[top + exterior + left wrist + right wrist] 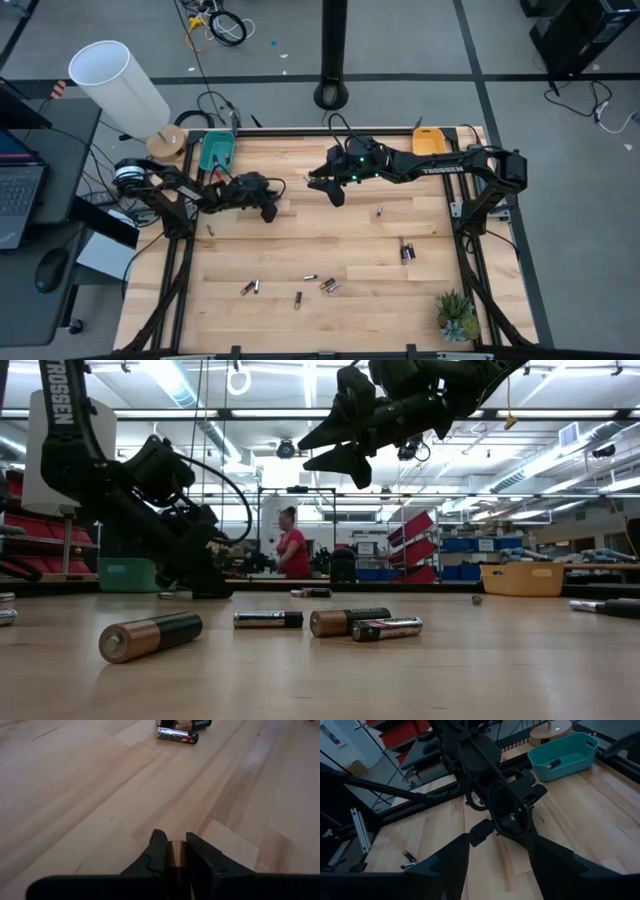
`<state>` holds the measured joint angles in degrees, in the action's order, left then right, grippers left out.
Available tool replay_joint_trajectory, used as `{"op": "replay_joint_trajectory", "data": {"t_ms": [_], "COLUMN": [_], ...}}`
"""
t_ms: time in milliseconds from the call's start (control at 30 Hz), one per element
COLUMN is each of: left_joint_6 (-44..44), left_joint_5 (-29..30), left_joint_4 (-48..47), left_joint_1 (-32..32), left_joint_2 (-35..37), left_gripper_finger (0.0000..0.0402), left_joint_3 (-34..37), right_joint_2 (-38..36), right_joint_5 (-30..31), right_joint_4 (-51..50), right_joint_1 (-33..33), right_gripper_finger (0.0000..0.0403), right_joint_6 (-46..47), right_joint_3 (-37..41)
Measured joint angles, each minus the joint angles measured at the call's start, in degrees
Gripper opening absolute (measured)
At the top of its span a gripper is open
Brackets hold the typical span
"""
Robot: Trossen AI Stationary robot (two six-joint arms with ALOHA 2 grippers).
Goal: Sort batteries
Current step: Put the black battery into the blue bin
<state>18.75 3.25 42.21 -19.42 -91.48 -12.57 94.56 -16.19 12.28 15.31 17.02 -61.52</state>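
My left gripper [268, 206] is low on the wooden table [300, 245], left of the middle, and is shut on a copper-ended battery [176, 856] that shows between its fingers [158, 851]. My right gripper [331, 190] hangs open above the table [350, 435], just right of the left one, with nothing in it. Loose batteries lie near the front edge [249, 287] [329, 285] [298, 299], and more lie on the right [405, 250] [380, 210]. The low view has several batteries up close [150, 636] [350, 621].
A teal tray [216, 152] at the back left holds one battery [555, 764]. An orange tray [428, 140] sits at the back right. A small green plant [457, 315] stands at the front right corner. A person [293, 546] is far off in the room.
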Motion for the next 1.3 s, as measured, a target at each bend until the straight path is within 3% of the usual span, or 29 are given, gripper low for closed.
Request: {"op": "replay_joint_trajectory", "data": {"t_ms": [500,700,867,1033,1300], "left_joint_6": [10.2,16.9,21.3,21.5,17.4], "left_joint_5": [0.4,0.6,0.1,-3.3,-7.4], "left_joint_4": [14.9,28.3,36.5,34.9,26.9], "left_joint_1": [0.0,0.0,0.1,1.2,1.5], "left_joint_2": [2.6,3.8,3.8,3.8,3.8], "left_gripper_finger": [0.0055,0.0055,0.0055,0.0055,0.0055], "left_joint_3": [0.1,0.0,-1.6,-8.3,-18.7], "right_joint_2": [-1.6,-1.5,1.1,3.8,5.7], "right_joint_5": [0.0,-0.4,-2.0,-3.5,-3.2], "right_joint_4": [-3.0,-11.3,-6.8,3.1,6.0], "right_joint_1": [1.4,0.5,-0.4,-0.6,-0.5], "right_gripper_finger": [0.0208,0.0208,0.0208,0.0208,0.0208], "right_joint_6": [0.4,-2.5,-1.8,2.4,3.0], "right_joint_3": [0.0,0.0,0.0,0.0,0.0]}}
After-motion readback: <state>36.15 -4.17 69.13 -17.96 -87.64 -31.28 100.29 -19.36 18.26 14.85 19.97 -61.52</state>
